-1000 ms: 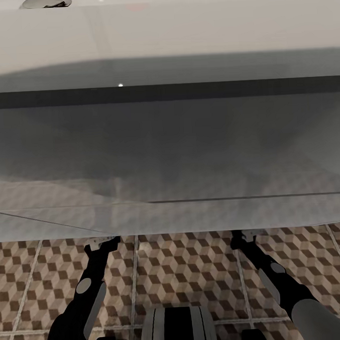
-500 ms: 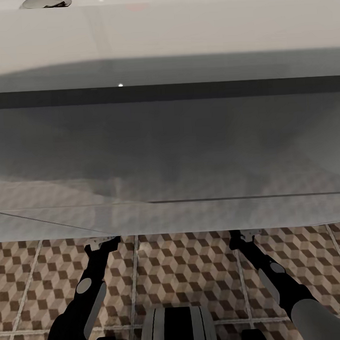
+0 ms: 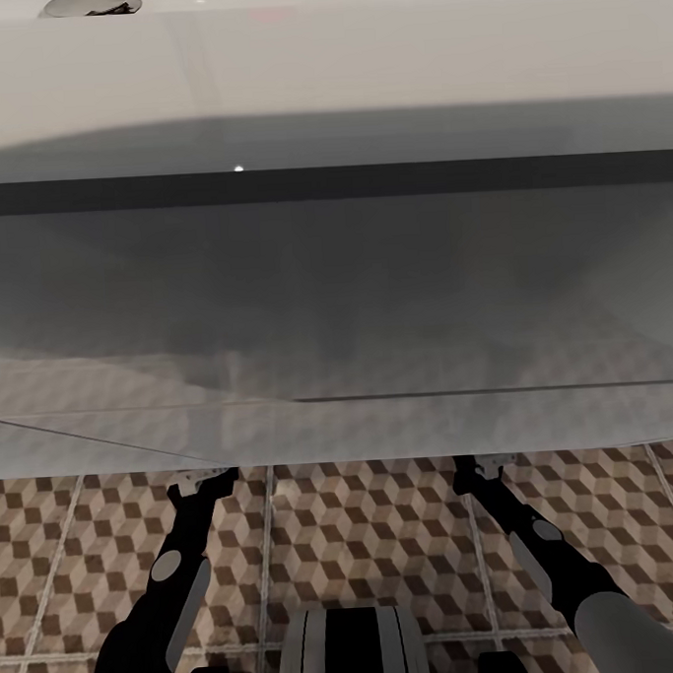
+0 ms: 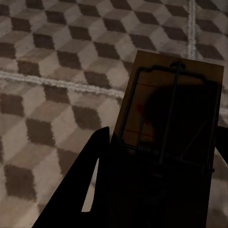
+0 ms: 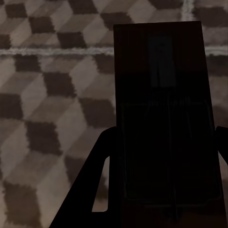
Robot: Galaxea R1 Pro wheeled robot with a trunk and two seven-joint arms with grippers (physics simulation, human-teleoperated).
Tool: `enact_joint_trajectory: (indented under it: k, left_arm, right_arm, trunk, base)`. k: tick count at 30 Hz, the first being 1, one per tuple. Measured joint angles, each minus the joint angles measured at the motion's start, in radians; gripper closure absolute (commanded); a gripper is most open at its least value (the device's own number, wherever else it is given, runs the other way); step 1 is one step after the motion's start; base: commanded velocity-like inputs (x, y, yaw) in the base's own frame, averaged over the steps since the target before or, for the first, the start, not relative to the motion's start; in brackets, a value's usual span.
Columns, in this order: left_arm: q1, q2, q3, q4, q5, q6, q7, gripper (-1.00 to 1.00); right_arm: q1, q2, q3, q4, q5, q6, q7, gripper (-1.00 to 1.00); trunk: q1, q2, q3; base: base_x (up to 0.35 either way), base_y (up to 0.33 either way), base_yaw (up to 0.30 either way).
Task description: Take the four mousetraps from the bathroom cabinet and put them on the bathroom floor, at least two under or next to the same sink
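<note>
A wide white sink point(image 3: 322, 61) with a grey underside spans the head view, and both my arms reach in beneath its front edge over the bathroom floor point(image 3: 367, 532) of cube-patterned tiles. A tan mousetrap point(image 4: 175, 90) with a black spring bar sits between the fingers of my left gripper point(image 4: 159, 137), just above the tiles. Another mousetrap point(image 5: 161, 61), dark in the sink's shadow, is held by my right gripper point(image 5: 164, 133). The sink's rim hides both grippers in the head view. The cabinet is out of view.
The sink's grey underside point(image 3: 335, 307) hangs low over both wrists. My own base point(image 3: 353, 651) sits at the near edge between the arms. Pale grout lines point(image 4: 57, 83) cross the tiles under the traps.
The right forearm has edged very slightly to the left. Nothing else differs.
</note>
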Motion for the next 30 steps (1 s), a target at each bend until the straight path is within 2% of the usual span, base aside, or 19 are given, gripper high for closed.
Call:
enact_joint_trajectory:
  k: [30]
  left_arm:
    - [0.0,0.0,0.0,0.0,0.0,0.0,0.003,1.0]
  right_arm:
    - [0.0,0.0,0.001,0.002,0.0,-0.004,0.0,1.0]
  trunk:
    - [0.0,0.0,0.0]
  base:
    - [0.0,0.0,0.0]
